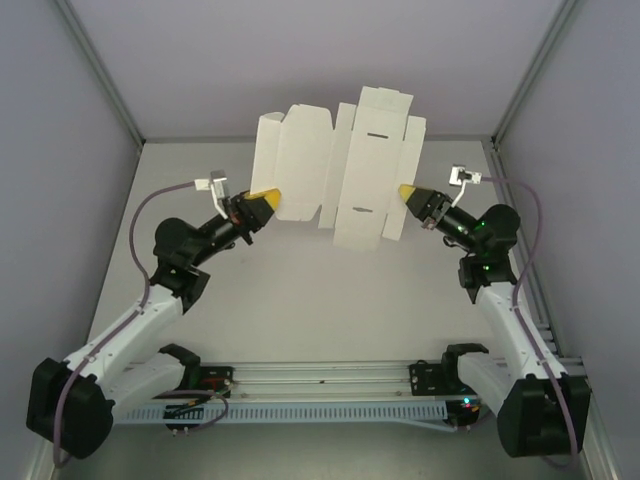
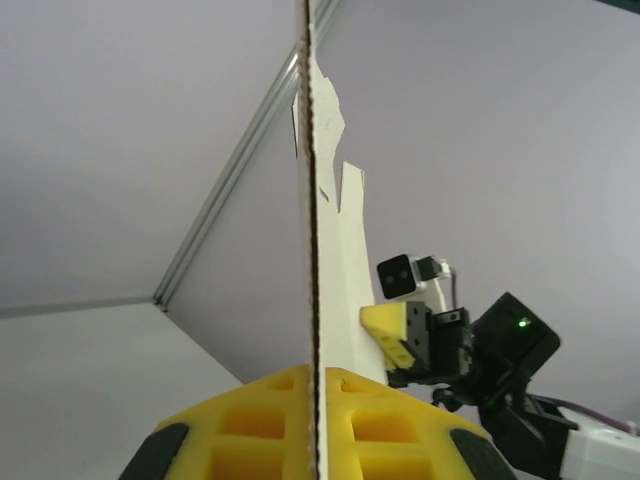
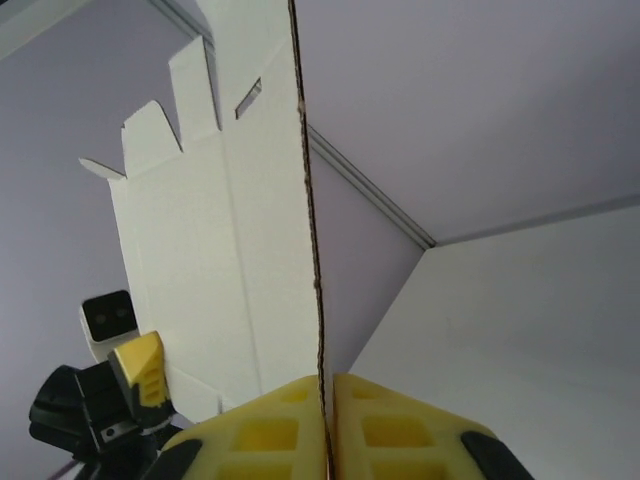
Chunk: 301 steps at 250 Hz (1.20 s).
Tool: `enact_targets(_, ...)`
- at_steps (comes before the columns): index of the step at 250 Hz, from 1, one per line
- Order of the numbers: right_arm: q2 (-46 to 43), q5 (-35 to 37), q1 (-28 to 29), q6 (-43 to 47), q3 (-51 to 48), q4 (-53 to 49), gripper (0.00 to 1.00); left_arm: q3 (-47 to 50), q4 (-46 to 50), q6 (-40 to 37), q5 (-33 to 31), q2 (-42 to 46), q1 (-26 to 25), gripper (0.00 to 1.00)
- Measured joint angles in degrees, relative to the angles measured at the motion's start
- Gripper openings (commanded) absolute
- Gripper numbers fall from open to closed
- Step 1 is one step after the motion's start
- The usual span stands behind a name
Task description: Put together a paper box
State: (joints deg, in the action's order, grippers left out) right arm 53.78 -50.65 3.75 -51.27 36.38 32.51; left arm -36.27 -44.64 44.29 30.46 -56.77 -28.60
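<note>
**Both arms pinch the flat card between them**

The paper box (image 1: 345, 165) is an unfolded sheet — creased panels, small flaps along its edges and a few narrow slots — held over the far half of the table (image 1: 320, 310), in front of the back wall. Its broad pale face is turned toward the overhead camera.

The left arm rises from its base at the near left corner, slopes up and inward to a bent elbow, then reaches its forearm right and away. The left gripper (image 1: 272, 197) meets the lower left edge of the sheet. In the left wrist view its yellow fingers (image 2: 250, 425) are pressed together on the card, which runs edge-on straight up between them.

The right arm mirrors this pose: base at the near right corner, elbow bent out to the right, forearm angled left toward the sheet. The right gripper (image 1: 405, 192) meets the card's right edge, at about the same height as its partner. From the right wrist its fingers (image 3: 390, 430) are closing on the thin edge, with a slight gap showing on the right side of the card.

Each wrist camera sees the other gripper across the sheet — yellow tips nipping the opposite edge. A purple cable loops out from each forearm.
</note>
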Motion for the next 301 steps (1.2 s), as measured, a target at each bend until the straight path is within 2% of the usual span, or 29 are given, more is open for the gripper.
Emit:
enact_targets(28, -1.5, 6.3, 3.5, 10.4, 5.1, -15.3, 0.00, 0.0, 0.8, -0.3, -1.7, -2.5, -0.1, 0.00)
enact_targets(54, -2.0, 16.9, 9.5, 19.7, 10.4, -28.5, 0.00, -0.1, 3.5, -2.0, -5.7, -4.8, -1.3, 0.00)
enact_targets(72, -2.0, 25.3, 13.7, 24.2, 13.0, -36.0, 0.00, -1.3, 8.3, -4.0, -10.8, -6.4, -3.7, 0.00)
enact_targets(105, 0.4, 41.9, 20.2, 29.4, 17.4, -47.4, 0.00, -5.2, 17.5, -6.8, -21.3, -9.4, -9.8, 0.00)
enact_targets(144, 9.2, 62.3, 29.2, 32.6, 24.3, -58.3, 0.00, -7.3, 23.5, -7.0, -32.4, -13.6, -14.9, 0.00)
enact_targets(180, 17.0, 75.5, 35.8, 34.3, 28.7, -63.8, 0.00, -13.3, 31.5, -6.9, -41.7, -21.3, -18.7, 0.00)
enact_targets(211, 19.9, 80.7, 38.2, 35.5, 30.7, -66.0, 0.00, -17.5, 35.0, -7.0, -46.6, -27.1, -21.0, 0.00)
enact_targets(260, 20.3, 80.8, 38.5, 36.8, 30.9, -66.6, 0.00, -20.6, 37.0, -7.0, -49.4, -31.6, -22.6, 0.00)
enact_targets(273, 20.3, 80.7, 38.5, 37.4, 30.9, -66.7, 0.00, -20.8, 37.2, -6.9, -49.4, -32.1, -22.6, 0.08)
enact_targets(284, 20.5, 81.0, 38.5, 38.1, 30.9, -66.7, 0.00, -20.8, 37.7, -6.8, -49.4, -32.2, -22.6, 0.21)
enact_targets(301, 21.5, 82.2, 38.5, 39.8, 31.8, -66.7, 0.00, -20.6, 39.8, -6.7, -48.9, -32.2, -22.6, 0.30)
